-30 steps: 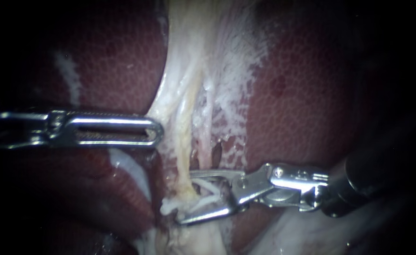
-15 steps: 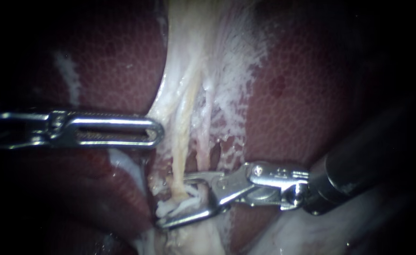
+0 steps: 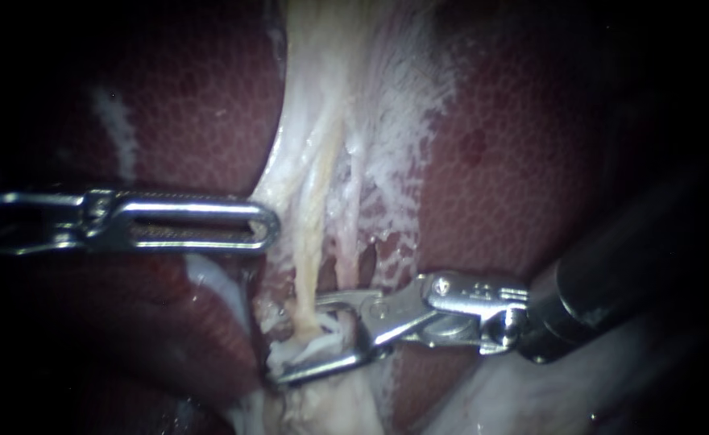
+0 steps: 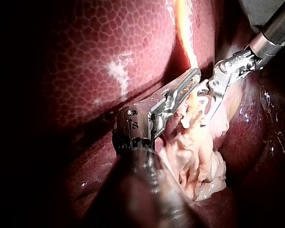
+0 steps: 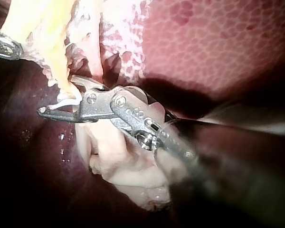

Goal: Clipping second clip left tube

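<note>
Two pale tubes run down between the liver lobes. The left tube (image 3: pixel 310 258) is yellowish, and a thinner pinkish tube (image 3: pixel 348 242) lies just right of it. My right instrument (image 3: pixel 302 338) comes in from the right. Its jaws stand open around the lower end of the left tube, and a white clip (image 3: pixel 314 345) lies between them against the tube. The right wrist view shows the same straddle: right instrument (image 5: pixel 59 97), left tube (image 5: pixel 57 61). My left instrument (image 3: pixel 267 225) is level, jaws together, its tip against the pale tissue beside the tube; it is also in the left wrist view (image 4: pixel 192 76).
Dark red liver (image 3: pixel 516 185) lies on both sides of the tubes. A frayed white membrane (image 3: pixel 403 121) spreads to the right of them. A lump of pale soft tissue (image 3: pixel 330 411) sits below the right instrument's jaws, also visible as pale tissue (image 4: pixel 199 161).
My right instrument slid left along the tissue, so its open jaws and the clip now straddle the left tube. In the last half second it hardly moved. My left instrument stayed put.
</note>
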